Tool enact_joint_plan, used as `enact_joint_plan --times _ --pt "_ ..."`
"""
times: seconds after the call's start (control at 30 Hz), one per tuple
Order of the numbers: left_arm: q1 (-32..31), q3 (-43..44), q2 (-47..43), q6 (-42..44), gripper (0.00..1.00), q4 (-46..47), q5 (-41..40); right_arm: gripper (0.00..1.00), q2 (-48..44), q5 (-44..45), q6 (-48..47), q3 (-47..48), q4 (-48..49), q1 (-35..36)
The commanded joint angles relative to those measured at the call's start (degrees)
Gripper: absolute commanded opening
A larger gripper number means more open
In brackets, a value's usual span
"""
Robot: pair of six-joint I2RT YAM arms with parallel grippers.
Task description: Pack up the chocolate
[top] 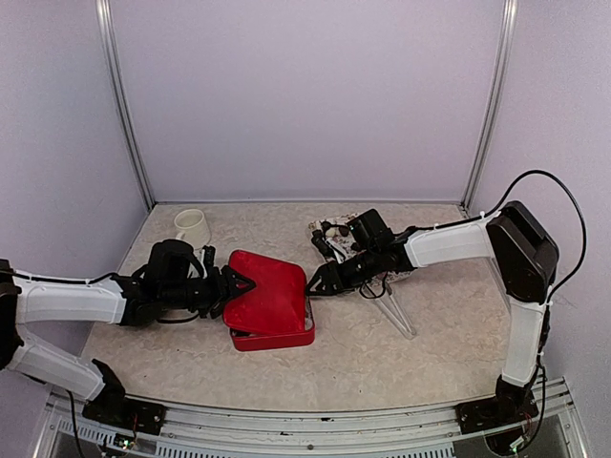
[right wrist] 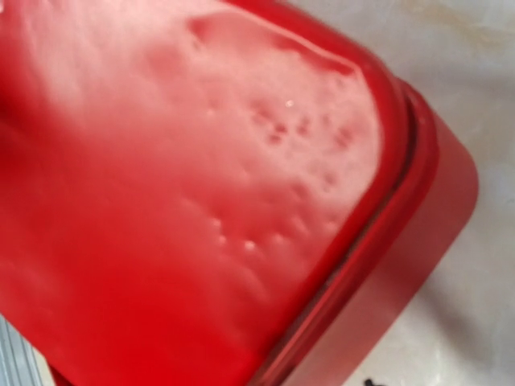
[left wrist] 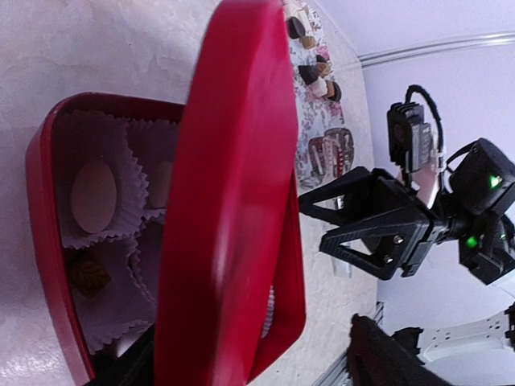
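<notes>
- A red box [top: 272, 338] sits on the surface [top: 382, 367], nearest of the things to the arm bases.
- Its lid [top: 272, 291] lies tilted over it and is not seated. In the left wrist view the box stands open on one side.
- Inside the box are white paper cups [left wrist: 121, 153]. Chocolate [left wrist: 92, 193] lies in them: a tan oval piece in one cup and a small brown piece in the cup next to it.
- The left end effector [top: 239, 284] is at the box's left side, spread wide. Its fingers [left wrist: 386, 358] straddle the lid's edge.
- The right end effector [top: 313, 282] is at the box's right side, at the lid's edge. Its jaws are spread with only bare surface between them, pinching nothing.
- A clear plastic piece [top: 399, 313] lies to the right of the box — what it is I cannot tell.
- Behind the box, to the right, a patterned sheet [left wrist: 310, 108] carries more chocolate — dark, tan and cream pieces in a loose cluster.
- Behind the box, to the left, a pale mug [top: 192, 227] stands upright, well apart from the sheet.
</notes>
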Motion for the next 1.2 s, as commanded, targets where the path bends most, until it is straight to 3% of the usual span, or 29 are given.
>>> enact_joint_plan --times 0.0,0.4,0.5,0.8,1.17 --pt "0.03 1.49 0.46 2.77 0.63 -9.04 -3.14 0.55 0.60 -0.02 -1.18 1.44 -0.92 0.43" --pt "5.56 0.90 -0.45 6.88 0.67 -14.04 -4.46 0.56 -0.30 0.20 -1.86 1.42 -1.67 0.42" --pt "6.67 -0.02 1.66 7.46 0.61 -12.71 -2.67 0.57 -0.42 -0.01 -1.91 1.75 -1.66 0.42" --pt "8.11 -1.10 3.89 9.30 0.28 -10.19 -0.60 0.59 -0.91 -0.37 -2.22 2.64 -2.37 0.43" --pt "6.14 -0.89 5.22 9.75 0.27 -6.00 5.04 0.60 -0.60 0.39 -2.86 2.72 -4.06 0.42"
